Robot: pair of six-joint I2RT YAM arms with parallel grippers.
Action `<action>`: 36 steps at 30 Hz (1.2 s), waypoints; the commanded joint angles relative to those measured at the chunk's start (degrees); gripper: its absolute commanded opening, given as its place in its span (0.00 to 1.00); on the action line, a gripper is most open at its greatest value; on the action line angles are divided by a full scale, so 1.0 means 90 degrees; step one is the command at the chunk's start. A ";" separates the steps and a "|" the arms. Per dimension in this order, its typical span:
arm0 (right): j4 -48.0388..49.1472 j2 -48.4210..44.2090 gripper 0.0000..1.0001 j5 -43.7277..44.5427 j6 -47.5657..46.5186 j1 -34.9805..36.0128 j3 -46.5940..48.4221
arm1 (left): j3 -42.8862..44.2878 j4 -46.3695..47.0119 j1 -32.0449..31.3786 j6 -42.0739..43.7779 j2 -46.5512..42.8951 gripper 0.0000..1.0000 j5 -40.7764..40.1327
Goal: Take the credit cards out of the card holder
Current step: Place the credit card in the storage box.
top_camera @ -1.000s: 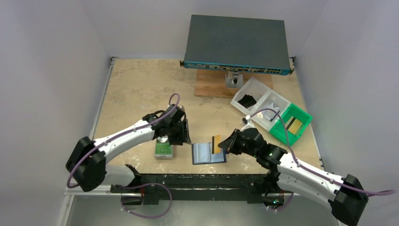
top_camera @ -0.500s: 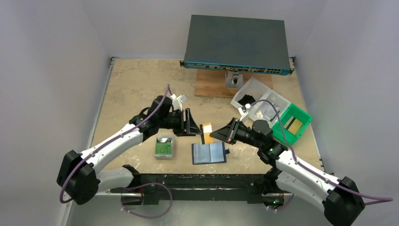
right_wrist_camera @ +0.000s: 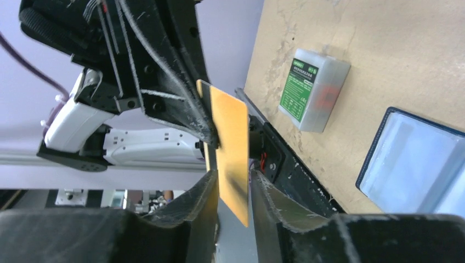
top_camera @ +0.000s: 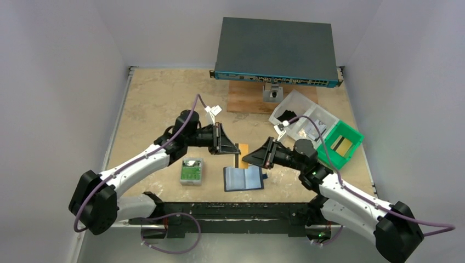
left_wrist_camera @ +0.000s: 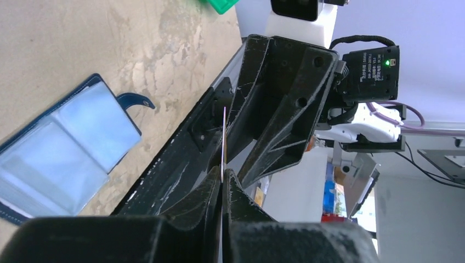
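The left hand (left_wrist_camera: pixel 222 178) is pinched tight on a tan card (right_wrist_camera: pixel 229 137) (edge-on from its own wrist). Facing it tip to tip, the right hand (right_wrist_camera: pixel 234 183) has fingers narrowly parted either side of the same card. Below both hands the card holder (top_camera: pixel 243 178) lies spread open by the near edge of the tabletop (top_camera: pixel 159 98), with a labelled case (top_camera: pixel 191 170) beside it. Bare tabletop lies beyond the hands. Both arms reach inward, wrists raised.

Things on the tan tabletop (top_camera: pixel 159 104)
The open card holder (top_camera: pixel 243 178) lies near the front, a grey case (top_camera: pixel 191 170) beside it; a wooden board (top_camera: pixel 244 101), clear box (top_camera: pixel 304 118) and green tray (top_camera: pixel 351 137) sit farther back.
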 commanded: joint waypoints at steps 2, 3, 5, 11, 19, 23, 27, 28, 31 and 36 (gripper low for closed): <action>0.0719 0.0014 0.35 -0.0317 0.0028 0.0025 0.0069 | -0.0223 0.1407 -0.0019 -0.0657 0.0257 0.00 0.0461; 0.0804 0.0038 0.35 -0.0348 0.0061 0.0022 0.0059 | -0.0236 0.1555 -0.0029 -0.0738 0.0319 0.00 0.0501; 0.0939 0.0052 0.32 -0.0366 0.0144 0.0025 0.0024 | -0.0284 0.1802 -0.0025 -0.0911 0.0419 0.00 0.0549; 0.0868 -0.0113 0.00 -0.0240 0.0225 0.0021 -0.0096 | -0.0348 0.2285 -0.0025 -0.1150 0.0604 0.00 0.0713; -0.1100 -0.0958 0.00 0.0635 -0.0405 0.0023 0.0234 | 0.0006 0.0525 -0.0031 -0.0172 0.0329 0.53 0.0235; -0.3245 -0.1536 0.00 0.1735 -0.0925 0.0028 0.0716 | 0.0488 -0.1373 -0.0026 0.0794 0.0153 0.78 -0.0537; -0.5219 -0.1921 0.00 0.3092 -0.1238 0.0022 0.1295 | 0.0828 -0.2554 -0.0028 0.1320 0.0067 0.87 -0.1146; -0.5692 -0.1910 0.00 0.3424 -0.1261 0.0025 0.1510 | 0.0857 -0.2678 -0.0025 0.1395 0.0034 0.87 -0.1249; -0.6704 -0.1685 0.00 0.4369 -0.1286 0.0026 0.1954 | 0.0905 -0.2943 -0.0025 0.1555 -0.0048 0.88 -0.1431; -0.7982 -0.0664 0.00 0.6285 -0.1647 0.0027 0.3104 | 0.1049 -0.3310 -0.0030 0.1861 -0.0100 0.89 -0.1557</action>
